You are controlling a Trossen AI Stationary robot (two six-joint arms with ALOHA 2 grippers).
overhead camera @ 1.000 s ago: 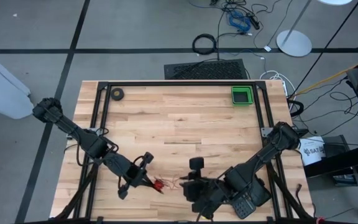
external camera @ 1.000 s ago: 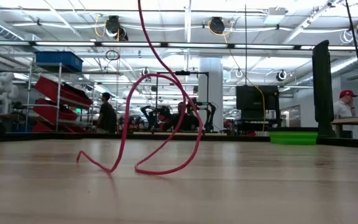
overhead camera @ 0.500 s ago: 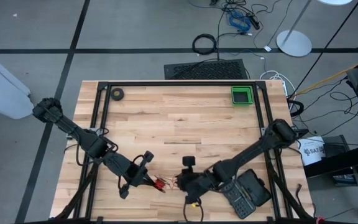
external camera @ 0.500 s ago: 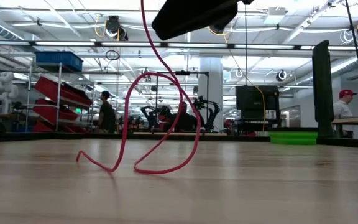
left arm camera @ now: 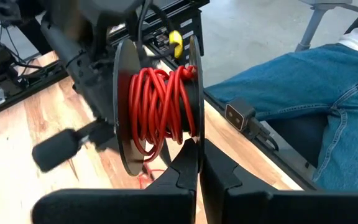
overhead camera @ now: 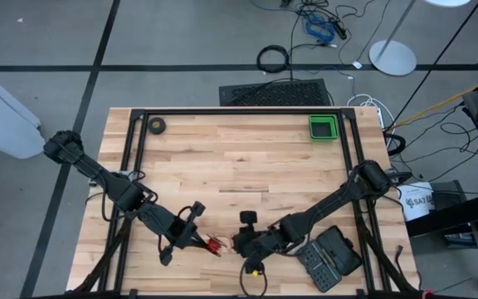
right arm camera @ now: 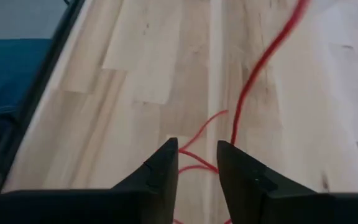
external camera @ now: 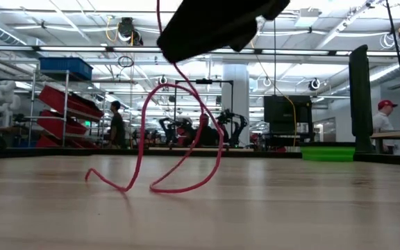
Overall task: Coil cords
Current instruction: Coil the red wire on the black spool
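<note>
Fingers of your right gripper stand narrowly parted well above the tabletop, at the hanging red wire; your left gripper's fingers pinch the spool beside it.

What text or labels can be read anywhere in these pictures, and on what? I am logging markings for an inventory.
"SAT": dark letters on the white sheet or bag beside the table's right edge in the high view; the rest of the word is cut off.
Red wire spool held by the left gripper: no readable print.
Green tray: none.
Signs in the room behind: too small to read.
</note>
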